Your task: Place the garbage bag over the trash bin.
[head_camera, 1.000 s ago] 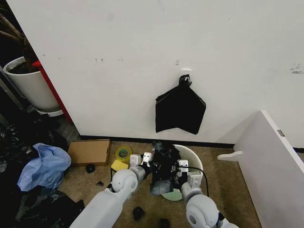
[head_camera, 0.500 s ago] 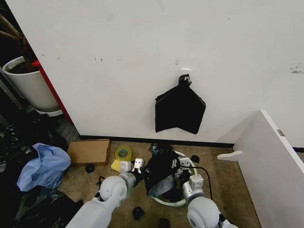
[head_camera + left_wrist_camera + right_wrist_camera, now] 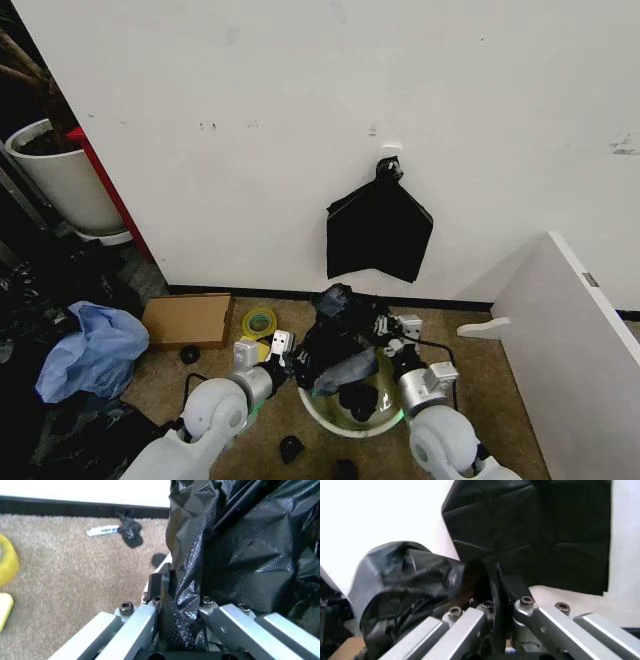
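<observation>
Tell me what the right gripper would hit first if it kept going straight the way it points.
Likely the flat matte black bag hanging on the white wall, though depth is unclear.

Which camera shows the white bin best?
The head view: the trash bin sits on the carpet, its round rim open under the garbage bag. The left wrist view catches a sliver of rim; the right wrist view shows bag, not bin.

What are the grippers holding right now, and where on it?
Both hold the garbage bag above the trash bin: left gripper pinches its left edge, right gripper its right edge.
</observation>
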`<state>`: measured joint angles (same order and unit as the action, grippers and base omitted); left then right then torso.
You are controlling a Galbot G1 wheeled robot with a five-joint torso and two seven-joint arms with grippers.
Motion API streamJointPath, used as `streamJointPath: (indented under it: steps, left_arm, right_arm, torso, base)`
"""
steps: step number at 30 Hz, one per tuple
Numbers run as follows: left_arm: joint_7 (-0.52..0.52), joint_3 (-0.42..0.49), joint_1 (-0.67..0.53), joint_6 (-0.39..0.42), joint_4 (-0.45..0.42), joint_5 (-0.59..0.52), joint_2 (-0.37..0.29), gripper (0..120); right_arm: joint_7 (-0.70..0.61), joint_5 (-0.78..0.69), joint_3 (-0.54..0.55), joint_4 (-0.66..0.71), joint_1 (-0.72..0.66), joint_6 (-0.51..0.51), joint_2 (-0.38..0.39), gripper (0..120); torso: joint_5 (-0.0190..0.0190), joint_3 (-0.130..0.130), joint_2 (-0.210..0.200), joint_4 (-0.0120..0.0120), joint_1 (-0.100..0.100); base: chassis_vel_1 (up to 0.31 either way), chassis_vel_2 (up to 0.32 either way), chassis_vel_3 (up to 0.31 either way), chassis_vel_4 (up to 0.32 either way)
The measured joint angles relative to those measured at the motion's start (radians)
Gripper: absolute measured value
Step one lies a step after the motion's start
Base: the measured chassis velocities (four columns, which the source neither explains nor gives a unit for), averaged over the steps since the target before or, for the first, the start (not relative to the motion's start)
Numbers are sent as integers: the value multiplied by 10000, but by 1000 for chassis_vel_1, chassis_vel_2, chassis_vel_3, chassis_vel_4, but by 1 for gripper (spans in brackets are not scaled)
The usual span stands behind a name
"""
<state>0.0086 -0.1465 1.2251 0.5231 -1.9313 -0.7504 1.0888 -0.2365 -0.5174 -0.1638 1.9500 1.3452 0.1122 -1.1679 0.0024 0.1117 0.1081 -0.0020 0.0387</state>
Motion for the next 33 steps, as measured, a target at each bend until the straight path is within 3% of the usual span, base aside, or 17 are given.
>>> streamJointPath:
  steps: [14, 17, 21, 33]
  left_arm:
    - [-2, -1098, -384, -453, 125, -319, -26, 1]
    - [17, -1392, -494, -456, 153, -549, -32, 1]
    - [23, -1844, -557, -457, 211, -815, -68, 1]
    - [-198, -2339, -1088, -482, 258, -1643, 102, 1]
  right_arm:
    - [-172, -1124, -386, 684, 454, -645, 201, 0]
    - [-349, -1577, -416, 711, 477, -1007, 220, 0]
    - [-1152, -2513, -452, 1020, 451, -2237, 306, 0]
    - [-1601, -2704, 41, 797, 341, -2907, 169, 0]
  torso:
    - [1, 0, 0, 0, 0]
    - [2, 0, 0, 1, 0]
    - [1, 0, 0, 1, 0]
    - [1, 0, 0, 0, 0]
  base:
    - [0, 0, 0, 0]
    - [0, 0, 0, 0]
    - [0, 0, 0, 0]
    - [0, 0, 0, 0]
